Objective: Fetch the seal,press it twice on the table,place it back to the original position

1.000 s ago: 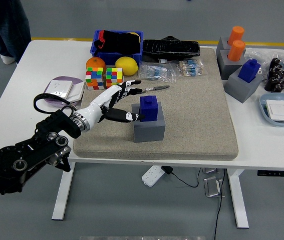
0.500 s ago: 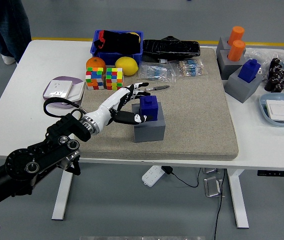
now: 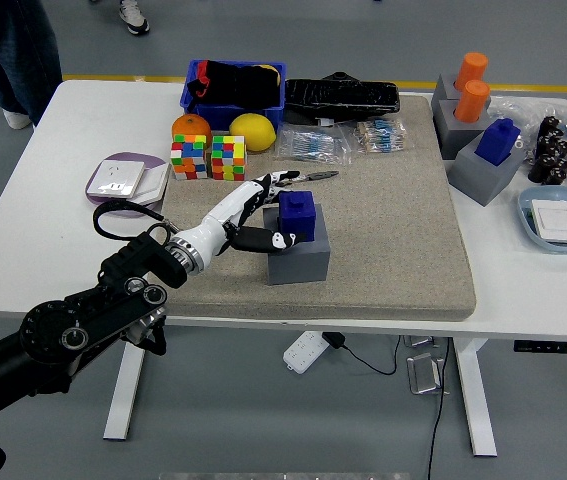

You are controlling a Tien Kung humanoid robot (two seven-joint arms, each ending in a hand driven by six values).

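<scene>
A blue seal (image 3: 298, 216) stands upright in its grey block holder (image 3: 297, 254) on the tan mat. My left hand (image 3: 268, 207) reaches in from the lower left and is at the seal's left side. Its fingers are spread, the thumb low against the seal's front-left corner and the other fingers stretched behind its top. It is not closed on the seal. My right arm is out of sight.
Two colour cubes (image 3: 209, 156), an orange (image 3: 190, 126), a lemon (image 3: 252, 131) and a blue bin (image 3: 233, 85) lie behind the hand. A pen (image 3: 312, 176) lies just behind the seal. More holders with orange and blue seals (image 3: 486, 120) stand at the right.
My left arm has pushed forward and to the right over the mat. The hand has gone from just short of the seal to flanking it.
</scene>
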